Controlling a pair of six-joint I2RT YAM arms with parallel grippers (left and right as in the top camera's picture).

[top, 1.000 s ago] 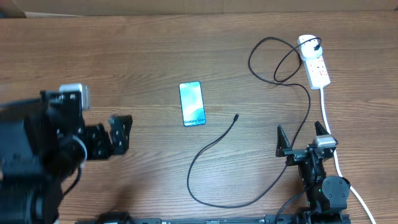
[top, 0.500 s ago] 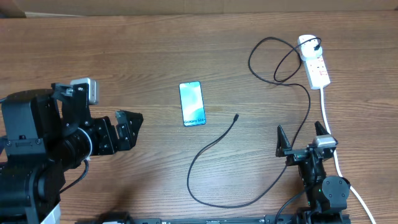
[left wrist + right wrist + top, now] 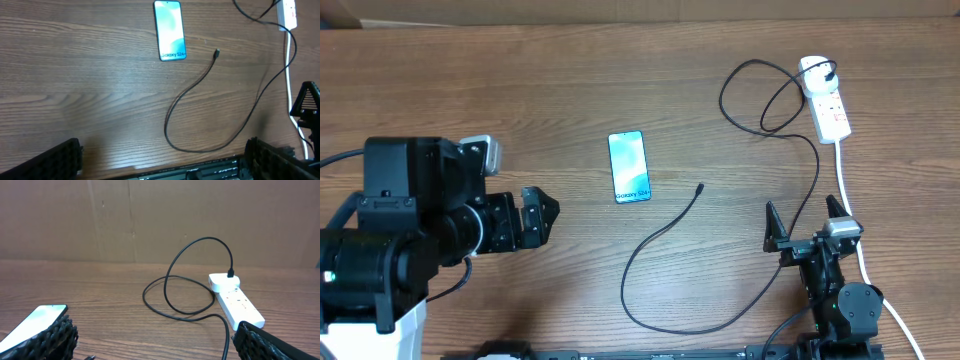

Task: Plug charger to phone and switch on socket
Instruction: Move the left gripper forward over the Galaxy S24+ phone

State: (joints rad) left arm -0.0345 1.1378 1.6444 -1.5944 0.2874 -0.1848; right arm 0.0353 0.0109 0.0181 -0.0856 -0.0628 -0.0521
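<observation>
The phone (image 3: 629, 166) lies flat mid-table with its cyan screen up; it also shows in the left wrist view (image 3: 170, 30) and the right wrist view (image 3: 35, 322). The charger's black cable (image 3: 660, 235) snakes from its loose connector tip (image 3: 701, 187) (image 3: 216, 53), just right of the phone, round to a plug (image 3: 231, 273) seated in the white socket (image 3: 828, 105) (image 3: 235, 300) at far right. My left gripper (image 3: 548, 220) (image 3: 162, 162) is open, left of the phone and apart from it. My right gripper (image 3: 801, 210) (image 3: 157, 340) is open near the front edge, holding nothing.
The socket's thick white lead (image 3: 845, 190) runs down the right side past my right arm. A cardboard wall (image 3: 150, 220) stands behind the table. A black rail (image 3: 200, 170) lines the table's front edge.
My left arm has swung to the right, bringing its open gripper closer to the phone. The right arm, phone, cable and socket have not moved.
</observation>
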